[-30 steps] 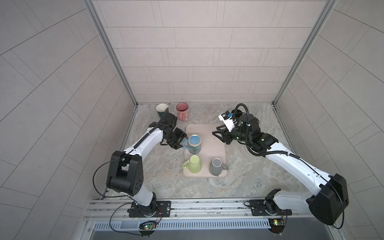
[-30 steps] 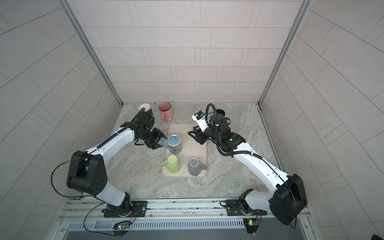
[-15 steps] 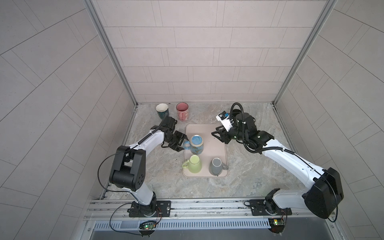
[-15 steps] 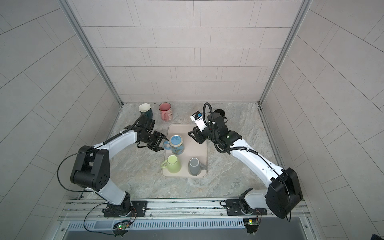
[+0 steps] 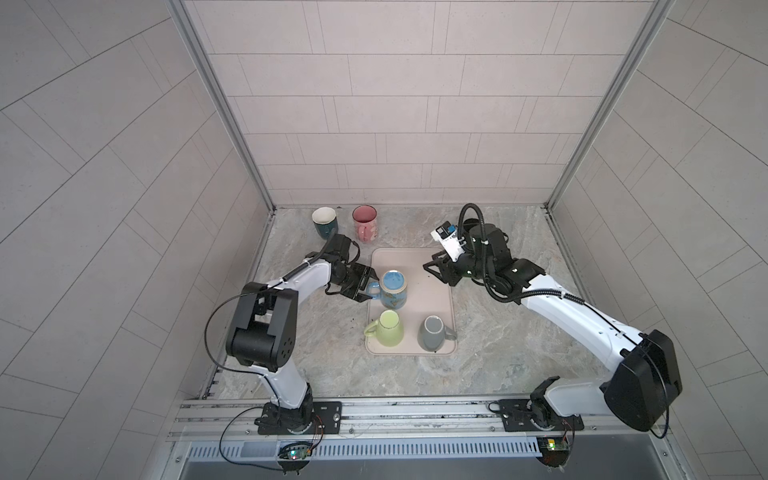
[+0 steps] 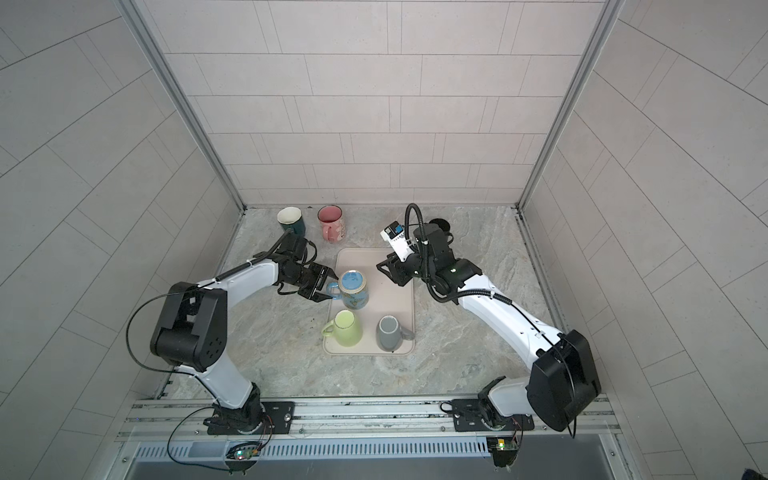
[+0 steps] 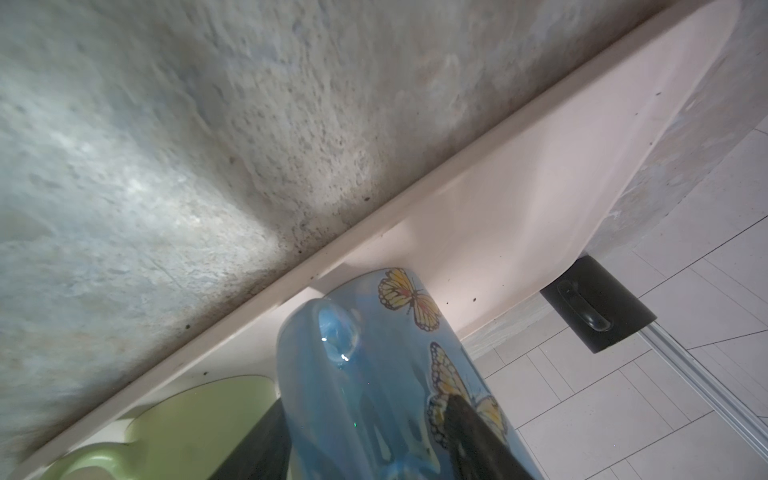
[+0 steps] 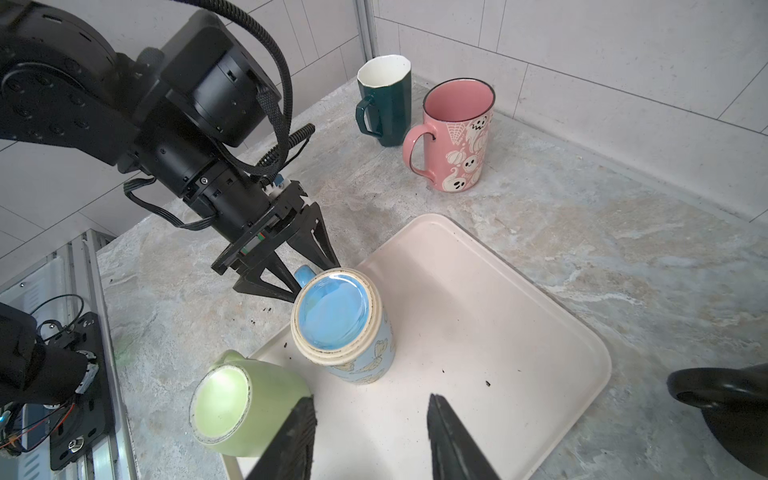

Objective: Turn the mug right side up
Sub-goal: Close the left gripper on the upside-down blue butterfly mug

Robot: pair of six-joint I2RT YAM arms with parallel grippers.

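Observation:
The mug (image 5: 392, 286) (image 6: 353, 289) is blue with butterflies and stands upside down, its base up, on the pale pink tray (image 5: 432, 299) (image 8: 498, 332). Its handle points left. My left gripper (image 5: 371, 286) (image 6: 329, 286) (image 8: 313, 282) is open, one finger on each side of that handle. The left wrist view shows the mug (image 7: 374, 374) close up between the two dark fingers. My right gripper (image 5: 436, 274) (image 8: 371, 398) hovers open over the tray's far right part, holding nothing, a short way right of the mug (image 8: 340, 324).
A light green mug (image 5: 386, 330) (image 8: 241, 403) stands base up at the tray's near left, close to the blue one. A grey mug (image 5: 432, 332) is beside it. A dark green mug (image 5: 325, 222) and a pink mug (image 5: 365, 222) stand upright by the back wall. A black mug (image 8: 727, 411) sits behind my right arm.
My left arm has dropped lower and slid its open jaws in around the blue mug's handle. My right gripper has drawn back slightly. The blue mug has moved slightly right.

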